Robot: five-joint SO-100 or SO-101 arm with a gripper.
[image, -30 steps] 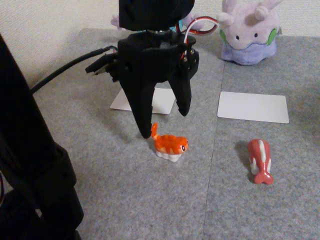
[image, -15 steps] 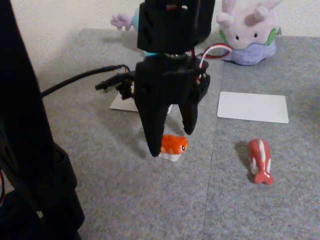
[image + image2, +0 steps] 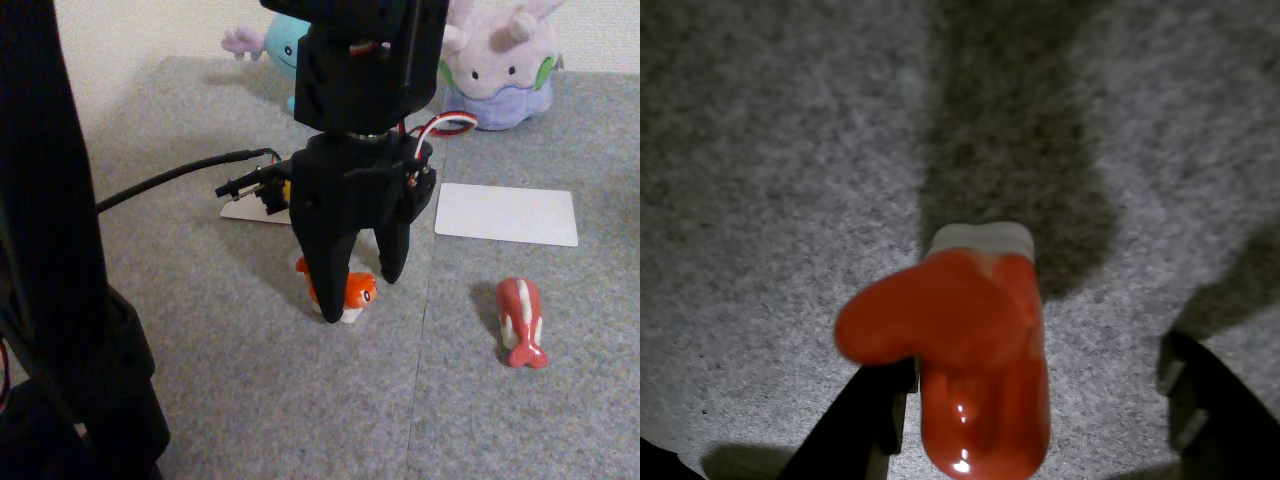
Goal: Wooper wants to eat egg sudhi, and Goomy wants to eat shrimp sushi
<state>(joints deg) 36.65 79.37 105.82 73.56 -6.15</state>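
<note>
In the fixed view, your black plastic tool [image 3: 362,295] hangs point-down over the grey felt-like table [image 3: 250,400], its two tapered fingers spread open and straddling the glossy orange shrimp sushi [image 3: 348,291], gripping nothing; the near finger stands in front of the toy's middle. The red-and-white striped toy [image 3: 521,322] lies well apart at 3 o'clock from it. At 12 o'clock sit two soft plushes, light-blue Wooper [image 3: 282,45] and lilac Goomy [image 3: 500,62], with a flat white card [image 3: 507,214] in front of Goomy. In the wrist view, you see the shrimp sushi [image 3: 975,360] blurred, smooth and rounded on its white base, between the dark fingertips [image 3: 855,425] at the lower corners.
</note>
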